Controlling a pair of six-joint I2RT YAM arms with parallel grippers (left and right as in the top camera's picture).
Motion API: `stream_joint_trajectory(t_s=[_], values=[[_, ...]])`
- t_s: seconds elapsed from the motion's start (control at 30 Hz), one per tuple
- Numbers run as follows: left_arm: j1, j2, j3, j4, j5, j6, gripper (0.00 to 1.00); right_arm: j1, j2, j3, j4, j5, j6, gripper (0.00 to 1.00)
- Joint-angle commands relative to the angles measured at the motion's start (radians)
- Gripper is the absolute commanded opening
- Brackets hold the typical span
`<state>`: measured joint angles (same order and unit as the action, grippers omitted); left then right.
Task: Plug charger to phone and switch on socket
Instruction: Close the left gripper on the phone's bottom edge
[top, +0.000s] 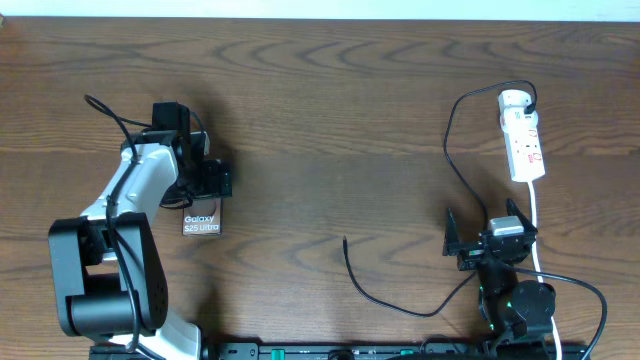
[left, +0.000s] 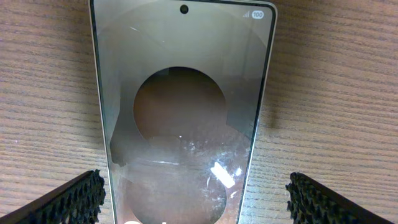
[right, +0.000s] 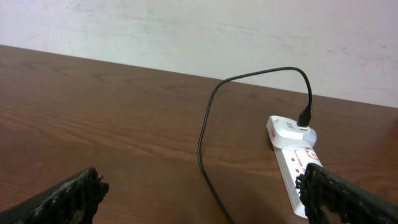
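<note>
Straddled phone with left gripper spread; held right gripper spread, empty. Risked skidding phone on closing, yanking seemingly seated charger off socket.

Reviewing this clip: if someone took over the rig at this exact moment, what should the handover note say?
Left gripper: open, with its fingers on either side of the phone but not gripping it. The phone lies flat on the table.
Right gripper: open and empty, facing the power strip.
Charger cable: one end is in the white adapter on the power strip. Its free tip lies loose on the table, well apart from the phone.
Done: the cable is plugged in at the power strip end.
Left: pick up the tip, plug it into the phone, and switch on the power strip. The switch state is unreadable.
</note>
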<state>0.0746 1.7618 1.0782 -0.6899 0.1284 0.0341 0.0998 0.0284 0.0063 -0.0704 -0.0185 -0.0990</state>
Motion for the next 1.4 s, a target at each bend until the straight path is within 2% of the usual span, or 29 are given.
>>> stream_joint_trajectory(t_s=[0.0,1.37], values=[[-0.004,0.015,0.002,0.008,-0.009,0.023,0.93,0.005,-0.003,-0.001,-0.005,0.001,-0.011,0.99],[-0.002,0.038,-0.028,0.052,-0.039,0.067,0.93,0.005,-0.003,-0.001,-0.005,0.001,-0.011,0.99]])
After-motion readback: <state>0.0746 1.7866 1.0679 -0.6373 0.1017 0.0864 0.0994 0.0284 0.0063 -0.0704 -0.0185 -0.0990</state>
